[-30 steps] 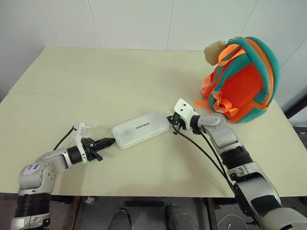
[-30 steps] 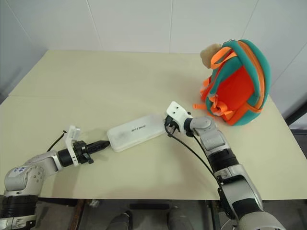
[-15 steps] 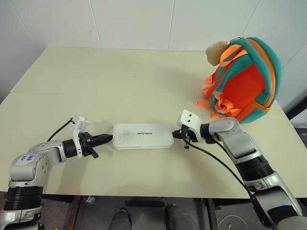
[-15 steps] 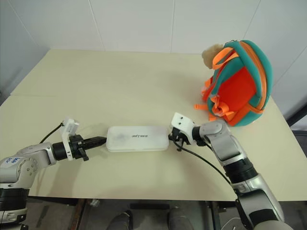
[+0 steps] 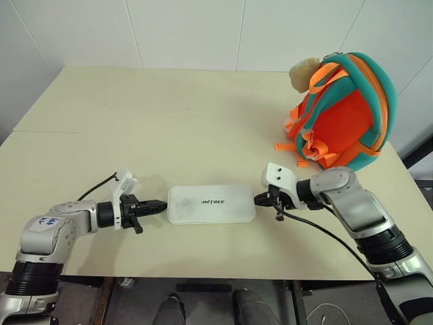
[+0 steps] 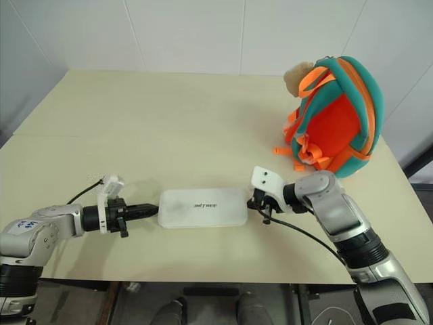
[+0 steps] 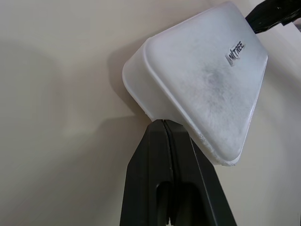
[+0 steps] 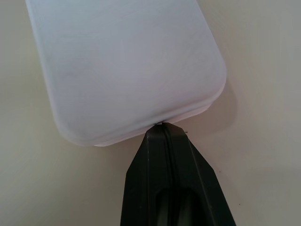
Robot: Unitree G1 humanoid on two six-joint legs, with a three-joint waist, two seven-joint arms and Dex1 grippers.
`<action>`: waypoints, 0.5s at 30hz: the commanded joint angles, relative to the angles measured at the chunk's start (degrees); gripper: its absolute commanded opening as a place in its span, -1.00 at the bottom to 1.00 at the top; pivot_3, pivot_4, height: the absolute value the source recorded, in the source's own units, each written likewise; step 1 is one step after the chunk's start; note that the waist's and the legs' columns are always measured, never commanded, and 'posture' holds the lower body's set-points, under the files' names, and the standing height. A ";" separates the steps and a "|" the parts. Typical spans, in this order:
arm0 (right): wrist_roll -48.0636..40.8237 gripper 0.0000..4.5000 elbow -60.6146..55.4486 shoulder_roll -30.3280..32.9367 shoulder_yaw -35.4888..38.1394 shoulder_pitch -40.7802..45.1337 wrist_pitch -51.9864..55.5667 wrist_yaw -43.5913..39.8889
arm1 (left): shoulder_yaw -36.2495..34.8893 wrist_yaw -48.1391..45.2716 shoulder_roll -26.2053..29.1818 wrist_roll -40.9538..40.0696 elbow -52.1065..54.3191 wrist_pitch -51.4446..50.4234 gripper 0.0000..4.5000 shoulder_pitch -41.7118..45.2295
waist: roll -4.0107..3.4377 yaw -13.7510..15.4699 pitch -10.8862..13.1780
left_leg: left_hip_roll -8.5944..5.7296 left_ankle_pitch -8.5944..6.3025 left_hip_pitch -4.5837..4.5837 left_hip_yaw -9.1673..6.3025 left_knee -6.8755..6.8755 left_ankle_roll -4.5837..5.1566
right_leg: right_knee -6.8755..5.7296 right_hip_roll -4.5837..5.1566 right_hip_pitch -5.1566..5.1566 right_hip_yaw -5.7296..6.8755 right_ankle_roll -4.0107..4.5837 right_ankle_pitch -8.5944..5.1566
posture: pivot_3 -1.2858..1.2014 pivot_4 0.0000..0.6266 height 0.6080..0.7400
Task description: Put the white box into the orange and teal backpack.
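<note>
The white box (image 5: 211, 204) lies lengthwise along the table's front edge, its dark lettering facing up. My left gripper (image 5: 162, 204) is shut, and its tip touches the box's left end (image 7: 141, 89). My right gripper (image 5: 257, 198) is also shut, with its tip against the box's right end (image 8: 155, 117). The box sits between the two tips, with neither gripper closed around it. The orange and teal backpack (image 5: 345, 115) stands upright at the table's far right, well beyond the right gripper.
A small beige plush charm (image 5: 304, 73) hangs at the backpack's top left. The cream table (image 5: 169, 115) stretches bare behind the box, against a white wall. Cables trail from both wrists back toward the arms.
The box has swung from slanted to parallel with the front edge and slid nearer to me. My right gripper drew back and to the right with it. The left tip stayed at the box's left end.
</note>
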State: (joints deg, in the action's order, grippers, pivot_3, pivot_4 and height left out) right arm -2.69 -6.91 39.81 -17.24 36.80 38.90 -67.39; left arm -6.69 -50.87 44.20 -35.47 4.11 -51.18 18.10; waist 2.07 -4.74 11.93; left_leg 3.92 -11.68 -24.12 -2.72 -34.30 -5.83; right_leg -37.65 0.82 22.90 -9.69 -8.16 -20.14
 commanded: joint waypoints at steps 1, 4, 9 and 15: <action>-1.82 -1.00 -3.76 1.42 -0.01 -0.52 0.54 -1.17 | 0.24 -1.22 0.89 -0.02 1.99 0.46 -0.99 0.62 | 0.00 0.01 0.00 | 0.00 0.00 0.00 0.00 0.00 0.00 | 0.00 0.00 0.00 0.00 0.00 0.00 | 0.03 -0.52 1.00; -2.12 -1.00 -4.38 2.35 -0.03 -0.99 1.10 -1.29 | 0.34 -1.40 1.20 -0.01 1.97 0.21 -0.99 0.49 | 0.00 0.03 0.00 | 0.00 0.00 0.00 0.00 0.00 0.00 | 0.00 0.00 0.00 0.00 0.00 0.00 | 0.03 -0.52 1.00; -2.38 -1.00 -4.47 3.51 -0.21 -1.35 1.18 -1.36 | 0.45 -1.63 1.81 0.11 1.82 -0.12 -0.99 0.33 | 0.00 0.00 0.00 | 0.00 0.00 0.00 0.00 -0.01 0.00 | 0.00 0.00 0.00 0.00 0.00 0.00 | 0.03 -0.52 1.00; -0.99 -1.00 -2.95 5.43 -0.01 -1.91 -1.24 -0.80 | -1.26 -1.02 2.99 1.54 1.04 2.45 -0.99 0.00 | 0.00 0.03 0.00 | 0.00 0.00 0.00 0.00 0.00 0.00 | 0.01 0.00 0.00 0.00 0.00 0.00 | 0.03 -0.52 1.00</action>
State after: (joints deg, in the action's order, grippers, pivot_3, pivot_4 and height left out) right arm -3.89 -9.16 44.13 -17.71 35.05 39.06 -68.18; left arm -6.01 -51.83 46.05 -34.49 4.05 -50.28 17.99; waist 2.07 -4.70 11.93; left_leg 3.92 -11.68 -24.13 -2.72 -34.31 -5.83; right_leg -37.63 0.83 22.90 -9.69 -8.15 -20.14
